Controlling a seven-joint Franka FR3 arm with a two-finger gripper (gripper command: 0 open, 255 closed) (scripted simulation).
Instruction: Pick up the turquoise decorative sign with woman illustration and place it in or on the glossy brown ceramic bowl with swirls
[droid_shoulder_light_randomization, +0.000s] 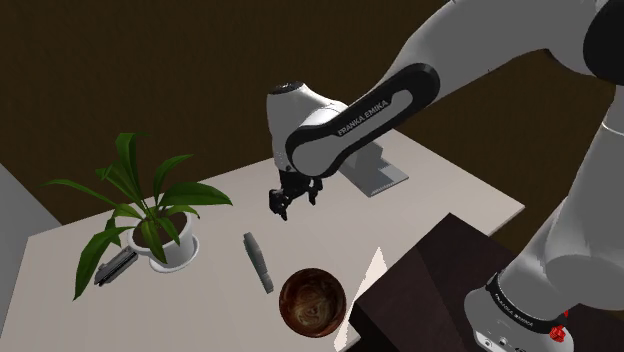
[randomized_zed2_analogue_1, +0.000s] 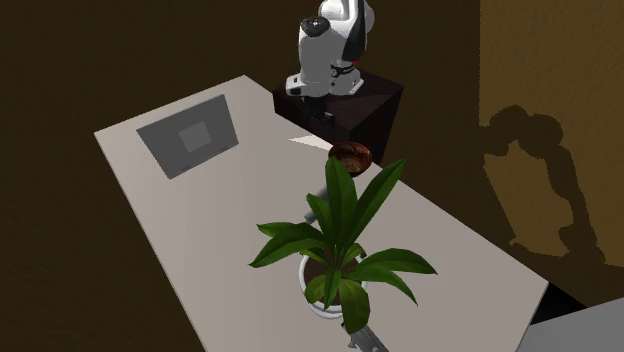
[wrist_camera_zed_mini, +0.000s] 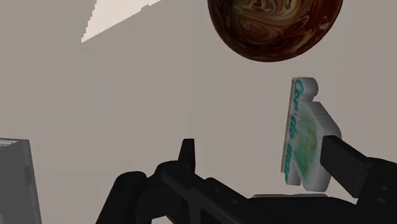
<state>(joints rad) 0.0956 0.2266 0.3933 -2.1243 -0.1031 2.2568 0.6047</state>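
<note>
The sign (droid_shoulder_light_randomization: 258, 262) stands on its long edge on the pale table as a narrow grey slab, between the plant and the bowl. In the wrist view the sign (wrist_camera_zed_mini: 304, 135) has turquoise lettering, a pale picture and a white edge, and it sits just inside the right finger (wrist_camera_zed_mini: 347, 167). The glossy brown swirled bowl (droid_shoulder_light_randomization: 312, 300) stands near the table's front edge, close to the sign; the bowl (wrist_camera_zed_mini: 275, 27) lies beyond the sign from the hand, and the bowl (randomized_zed2_analogue_1: 350, 154) sits beside the stand. My gripper (droid_shoulder_light_randomization: 283, 205) hangs open above the table, up and right of the sign, holding nothing. Its fingers (wrist_camera_zed_mini: 186, 153) stand apart.
A potted green plant (droid_shoulder_light_randomization: 150, 220) stands at the shoulder view's left, with a small grey object (droid_shoulder_light_randomization: 115, 268) beside its pot. A flat grey panel (droid_shoulder_light_randomization: 375, 172) lies behind the arm. The dark stand (droid_shoulder_light_randomization: 440, 290) borders the table (droid_shoulder_light_randomization: 470, 205) at the lower right.
</note>
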